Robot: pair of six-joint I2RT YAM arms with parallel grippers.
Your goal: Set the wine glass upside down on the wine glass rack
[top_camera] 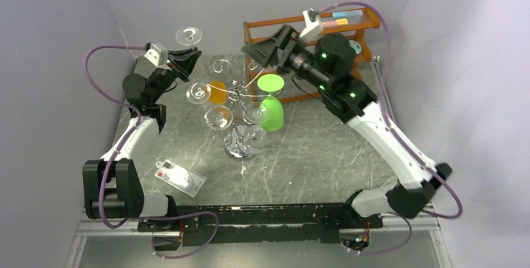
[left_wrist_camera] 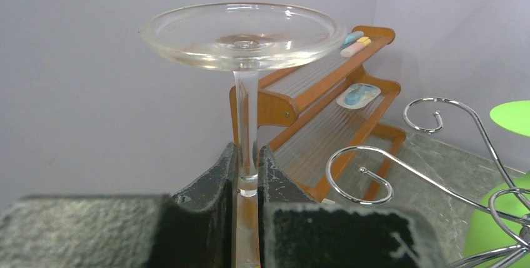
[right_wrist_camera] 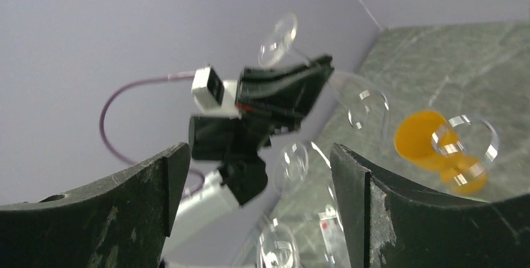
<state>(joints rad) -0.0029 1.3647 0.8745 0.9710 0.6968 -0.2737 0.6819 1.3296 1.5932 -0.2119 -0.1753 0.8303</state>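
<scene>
The left claw [left_wrist_camera: 248, 168] is holding the wine glass [top_camera: 189, 35] by its thin stem. The two fingers [left_wrist_camera: 212, 180] are pressing on the stem from both sides, so the claw is almost fully closed. The glass is standing upside down in the grip: its round flat foot is showing above the fingers, and the stem is going down between them. In the right wrist view the bowl is hanging out on the other side of the claw, lower than the foot.

The glass is being held in the air at the far left part of the table [top_camera: 325, 155]. It is near the wine glass rack [top_camera: 240, 148] and to the left of it, not touching it. In the left wrist view the curled chrome arms are lying to the right of the stem, apart from it.

The right claw [right_wrist_camera: 259, 155] is standing wide open and is gripping nothing. It is hanging high in front of the wooden shelf [top_camera: 294, 25], on the far right side of the rack, and is facing the left claw.

A green glass [top_camera: 272, 113] and an orange glass [top_camera: 217, 91] are sitting at the rack.
</scene>
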